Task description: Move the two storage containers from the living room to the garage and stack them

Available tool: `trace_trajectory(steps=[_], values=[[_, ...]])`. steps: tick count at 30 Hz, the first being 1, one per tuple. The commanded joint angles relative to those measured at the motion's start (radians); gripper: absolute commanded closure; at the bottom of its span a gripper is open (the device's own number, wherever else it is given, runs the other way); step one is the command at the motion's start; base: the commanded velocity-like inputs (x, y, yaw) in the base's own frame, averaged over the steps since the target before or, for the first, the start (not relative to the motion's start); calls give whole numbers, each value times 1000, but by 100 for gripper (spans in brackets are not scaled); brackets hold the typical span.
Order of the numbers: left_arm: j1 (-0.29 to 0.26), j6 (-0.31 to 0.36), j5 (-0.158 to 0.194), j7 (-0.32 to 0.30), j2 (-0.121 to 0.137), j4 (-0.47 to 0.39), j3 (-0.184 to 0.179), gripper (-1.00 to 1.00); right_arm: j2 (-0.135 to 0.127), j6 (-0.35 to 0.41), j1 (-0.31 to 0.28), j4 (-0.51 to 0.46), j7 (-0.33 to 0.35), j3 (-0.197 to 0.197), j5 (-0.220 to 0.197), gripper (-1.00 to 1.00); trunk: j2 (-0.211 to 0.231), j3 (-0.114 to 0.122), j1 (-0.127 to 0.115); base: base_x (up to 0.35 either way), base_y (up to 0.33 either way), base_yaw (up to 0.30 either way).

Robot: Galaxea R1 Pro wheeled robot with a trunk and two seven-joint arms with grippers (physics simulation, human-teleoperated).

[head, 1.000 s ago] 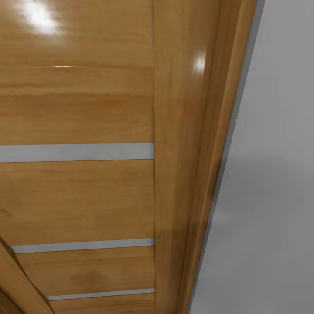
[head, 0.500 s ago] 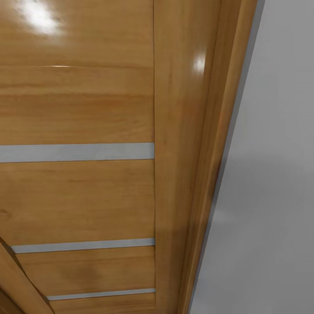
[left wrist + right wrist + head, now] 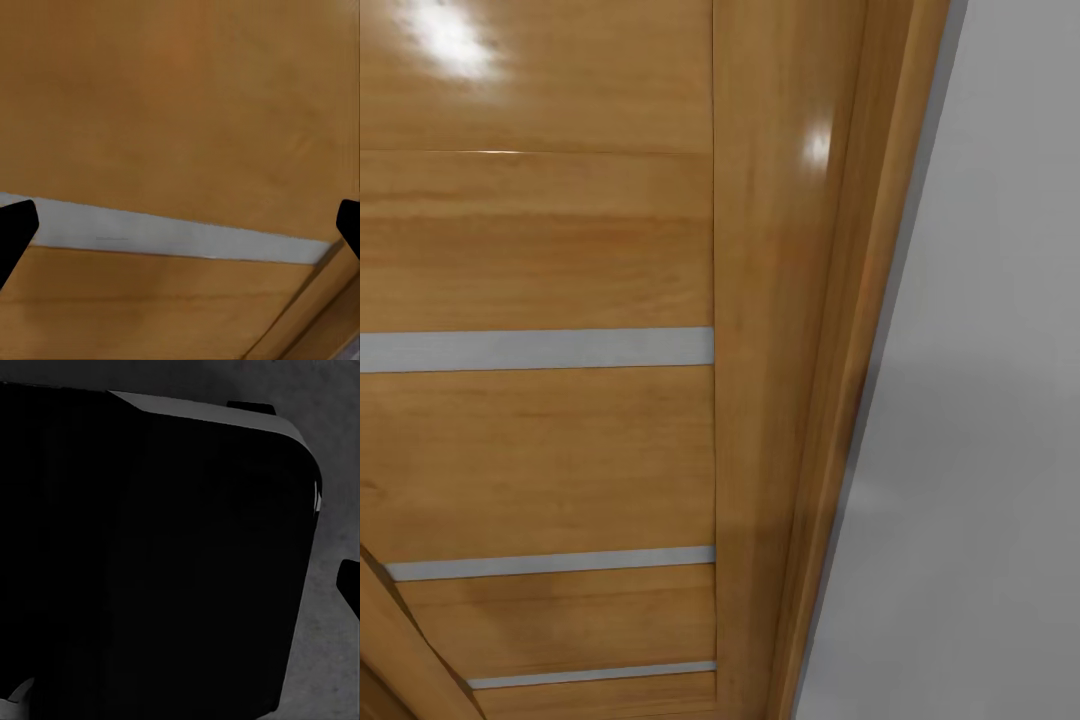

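Wood door point(image 3: 540, 250) (glossy, grey strips across) close before head camera; pale wall point(image 3: 980, 400) right of door. Left gripper point(image 3: 180, 225) spread wide, empty, facing door. Right gripper: black body over concrete floor point(image 3: 334, 457), state unclear. Containers' whereabouts cannot tell.

This looks like the garage of a home: a glossy wooden panel door point(image 3: 540, 420), honey-coloured with thin grey inlaid strips point(image 3: 535, 350) running across it, sits in a matching wooden frame point(image 3: 780, 400) against a plain pale grey wall point(image 3: 980, 400). The left wrist view shows the same warm wood crossed by one grey strip at close range. In the right wrist view, a mottled dark grey concrete floor point(image 3: 330, 457) lies beyond a large black shape, a bare surface that fits a garage.
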Motion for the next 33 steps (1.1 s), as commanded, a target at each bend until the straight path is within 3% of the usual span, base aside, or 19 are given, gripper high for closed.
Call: trace_trajectory(steps=[1,4,8,11,14,15,18,25,30,33], values=[[-15,17,-10,-3,3,0,-1,-100,0,0,0,0,-2,11,1,-100,0,-1,0,0,0,0],[-88,36,-72,-3,10,0,-5,-100,-1,0,0,0,-2,29,1,-100,0,-1,0,0,0,0],[-146,45,-113,-3,10,0,-7,-100,-1,0,0,0,-2,36,1,-100,0,-1,0,0,0,0],[-215,66,-164,-3,7,1,-23,-100,-2,0,0,0,-2,39,1,-100,0,-1,0,0,0,0],[-265,86,-211,-3,6,1,-63,-100,-2,0,0,0,-2,40,2,-100,0,-1,0,0,0,0],[-298,96,-241,-3,4,1,-94,-100,-2,0,0,0,-2,42,2,-100,0,-1,0,0,0,0],[-339,105,-283,22,1,1,-144,-100,-2,0,0,0,-2,47,2,-100,0,-1,0,0,0,0],[-430,118,-329,148,-10,4,-267,-100,-2,0,0,-1,-2,54,3,-100,0,-1,0,0,0,0],[-474,163,-333,240,-13,4,-325,-100,-4,0,0,-1,-2,55,3,-100,0,-1,0,0,0,0],[-504,180,-335,285,-11,5,-342,-100,-6,0,0,-1,-3,55,3,-100,0,-1,0,0,0,0]])
